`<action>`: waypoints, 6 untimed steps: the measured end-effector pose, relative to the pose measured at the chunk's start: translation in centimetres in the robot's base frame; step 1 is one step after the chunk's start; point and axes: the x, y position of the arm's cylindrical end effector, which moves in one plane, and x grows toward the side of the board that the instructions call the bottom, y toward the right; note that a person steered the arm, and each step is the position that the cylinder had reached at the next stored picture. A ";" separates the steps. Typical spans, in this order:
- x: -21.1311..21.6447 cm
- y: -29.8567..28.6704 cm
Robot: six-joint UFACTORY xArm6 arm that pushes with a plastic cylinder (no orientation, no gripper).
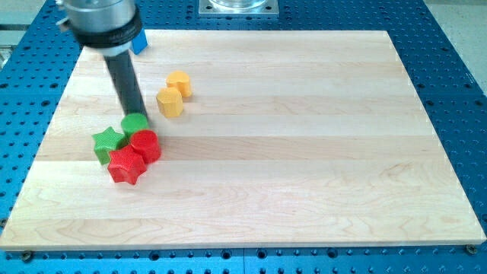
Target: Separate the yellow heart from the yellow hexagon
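While my tip [137, 114] holds nothing, yellow heart [179, 83] and yellow hexagon [170, 102] sit just right.

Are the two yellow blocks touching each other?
Touching. The camera view shows the yellow heart pressed against the yellow hexagon, with no board showing between them. My tip is left of them.

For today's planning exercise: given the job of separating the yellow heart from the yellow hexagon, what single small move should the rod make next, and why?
Probably slide my tip toward the view's upper right, to the two yellow blocks. It now sits beside the green round block, left of and below the yellow hexagon, which touches the yellow heart. Reaching their seam should allow a push apart.
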 end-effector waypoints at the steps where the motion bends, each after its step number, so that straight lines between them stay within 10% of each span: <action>1: 1.4 0.5; 3: 0.1 8.0; 6: -11.3 3.0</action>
